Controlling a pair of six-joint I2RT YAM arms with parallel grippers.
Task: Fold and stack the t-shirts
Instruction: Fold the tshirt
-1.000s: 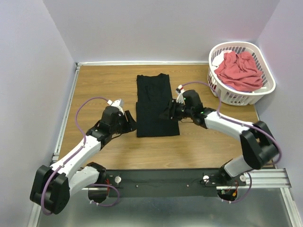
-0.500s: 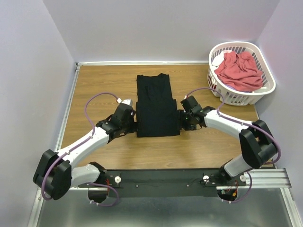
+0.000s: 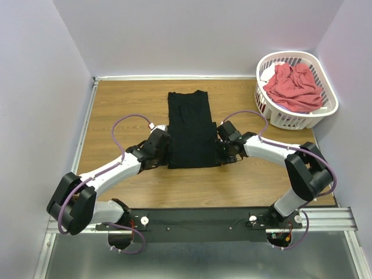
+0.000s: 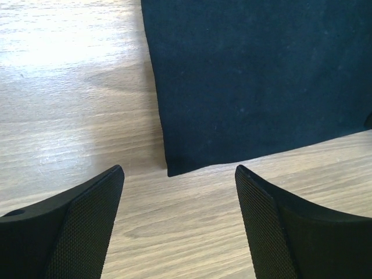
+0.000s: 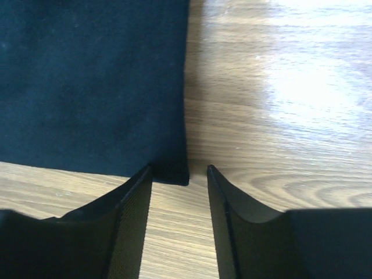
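Left gripper [image 4: 178,170] is spread wide. Its two black fingers [image 4: 87,232] have a fine cross-hatched grip pattern on the pads, and there's nothing between them. The near-left corner of the black folded cloth t-shirt [image 4: 261,75] sits just ahead of the gap. Right gripper [image 5: 179,168] has the same textured black fingers, set apart but narrower. It isn't pinching anything as far as I can see, and the shirt's near-right corner lies right at the tips.

The black tee is a flat, matte, tall rectangle with straight edges, lying around the middle of the wood-grain bench [image 3: 122,104]. The bench top is glossy enough to throw glare in both wrist views.

At the far-right corner of the bench sits a white oval slotted plastic laundry basket [image 3: 331,102], with a crumpled coral-red cloth t-shirt [image 3: 293,87] heaped inside it.

Count: two arms, two grippers with two fingers each, two shirts, one basket.
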